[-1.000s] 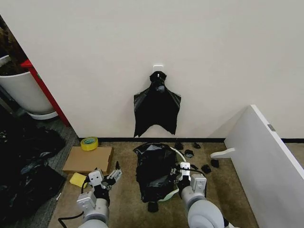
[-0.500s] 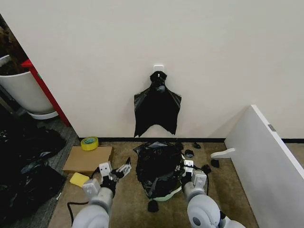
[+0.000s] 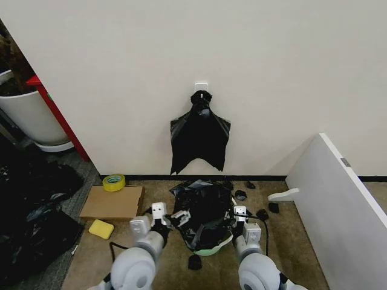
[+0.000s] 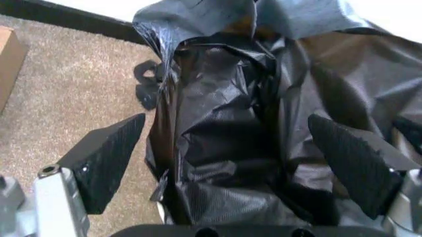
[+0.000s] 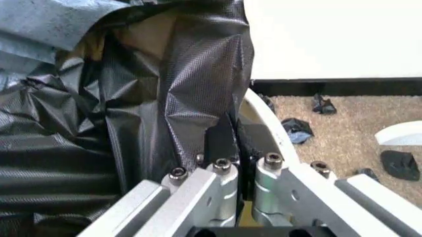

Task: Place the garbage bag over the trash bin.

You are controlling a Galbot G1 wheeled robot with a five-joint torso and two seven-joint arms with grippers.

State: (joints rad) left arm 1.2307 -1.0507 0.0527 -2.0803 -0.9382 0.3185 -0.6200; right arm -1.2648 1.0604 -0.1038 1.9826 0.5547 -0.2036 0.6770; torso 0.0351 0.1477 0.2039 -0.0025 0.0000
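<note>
My left hand (image 3: 176, 217) sits with fingers apart against the garbage bag (image 3: 202, 211) at its nine o'clock. My right hand (image 3: 237, 216) is clamped on the bag at three o'clock, where the trash bin (image 3: 225, 243) rim shows on the floor (image 3: 278, 241).

Thin, glossy, crinkled black plastic garbage bag (image 3: 202, 208) draped over a round white plastic trash bin (image 3: 213, 249); bin on carpeted floor near the wall. Bag covers top, bunched in folds. White rim exposed along bin's right edge.
</note>
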